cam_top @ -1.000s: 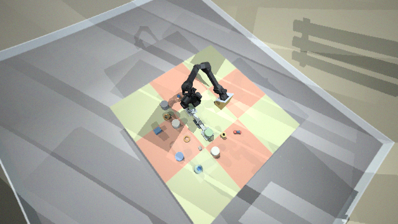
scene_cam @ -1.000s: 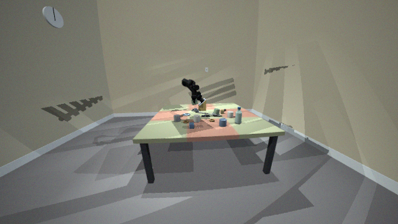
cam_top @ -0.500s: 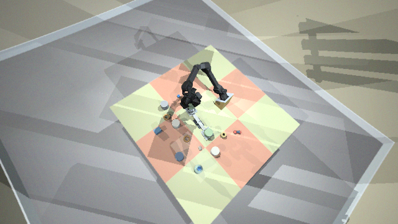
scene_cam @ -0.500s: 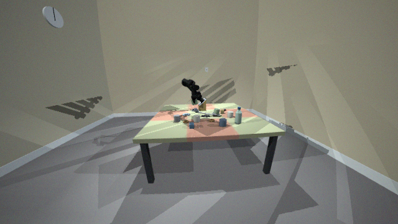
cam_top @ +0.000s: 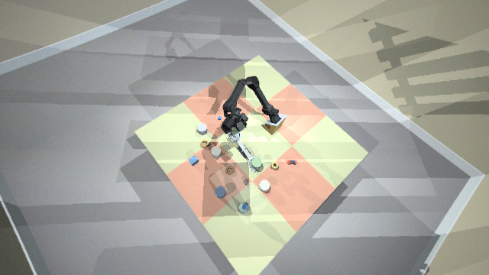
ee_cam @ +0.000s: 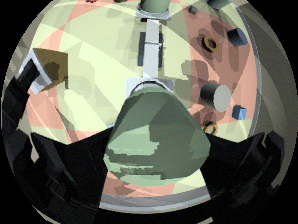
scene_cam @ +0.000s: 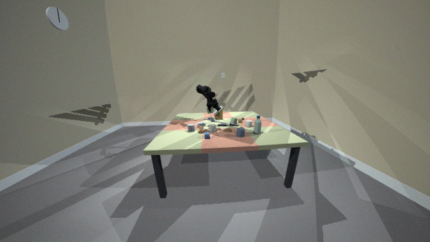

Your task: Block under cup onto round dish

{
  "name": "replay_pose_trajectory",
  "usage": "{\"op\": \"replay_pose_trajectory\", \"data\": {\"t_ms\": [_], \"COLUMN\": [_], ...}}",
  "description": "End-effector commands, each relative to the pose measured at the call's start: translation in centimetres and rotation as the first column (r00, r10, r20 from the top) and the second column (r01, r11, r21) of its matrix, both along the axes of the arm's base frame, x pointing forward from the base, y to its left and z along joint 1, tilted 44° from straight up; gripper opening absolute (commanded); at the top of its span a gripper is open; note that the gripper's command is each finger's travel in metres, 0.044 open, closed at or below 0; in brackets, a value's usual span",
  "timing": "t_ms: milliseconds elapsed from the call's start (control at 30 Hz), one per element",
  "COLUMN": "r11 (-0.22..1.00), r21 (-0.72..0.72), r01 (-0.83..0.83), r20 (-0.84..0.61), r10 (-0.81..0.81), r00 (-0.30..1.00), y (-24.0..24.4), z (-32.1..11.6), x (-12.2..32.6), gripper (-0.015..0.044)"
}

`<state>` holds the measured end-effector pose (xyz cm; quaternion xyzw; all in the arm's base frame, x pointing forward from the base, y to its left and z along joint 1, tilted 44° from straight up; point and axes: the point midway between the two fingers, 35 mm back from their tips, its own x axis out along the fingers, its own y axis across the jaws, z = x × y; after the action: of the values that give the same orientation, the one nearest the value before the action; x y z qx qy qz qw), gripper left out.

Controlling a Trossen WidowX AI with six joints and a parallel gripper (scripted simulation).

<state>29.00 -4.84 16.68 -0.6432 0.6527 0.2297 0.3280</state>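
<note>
My gripper (cam_top: 234,130) (ee_cam: 153,131) is shut on one green cup (cam_top: 234,131) (scene_cam: 209,109) (ee_cam: 157,132). The cup hangs above the near end of the balance (cam_top: 244,150) (ee_cam: 152,55), clear of it in the exterior view. The other green cup (cam_top: 256,163) (scene_cam: 234,119) (ee_cam: 155,6) stands on the balance's far end. The held cup covers part of the near end in the wrist view, and the block cannot be made out. I cannot pick out the round dish for certain.
A grey cylinder (cam_top: 215,151) (ee_cam: 218,97), a white cylinder (cam_top: 202,128) and a ring (cam_top: 204,143) are near the held cup. A bottle (cam_top: 243,207) (scene_cam: 257,126), a blue cylinder (cam_top: 220,192), a blue block-like thing (cam_top: 193,160) and a red toy (cam_top: 291,162) lie farther out.
</note>
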Motion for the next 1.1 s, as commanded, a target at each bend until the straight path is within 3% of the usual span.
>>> {"op": "replay_pose_trajectory", "data": {"t_ms": [0,767,1067], "r11": [1.000,1.000,0.999], "r21": [0.000,0.000,0.034], "r01": [-0.002,-0.002,0.015], "r20": [-0.002,-0.003,-0.010], "r10": [0.002,0.002,-0.015], "r00": [1.000,1.000,1.000], "y": [0.0,0.0,-2.1], "z": [0.0,0.0,0.2], "x": [0.0,0.0,-1.1], "gripper": [0.0000,0.0000,0.0000]}}
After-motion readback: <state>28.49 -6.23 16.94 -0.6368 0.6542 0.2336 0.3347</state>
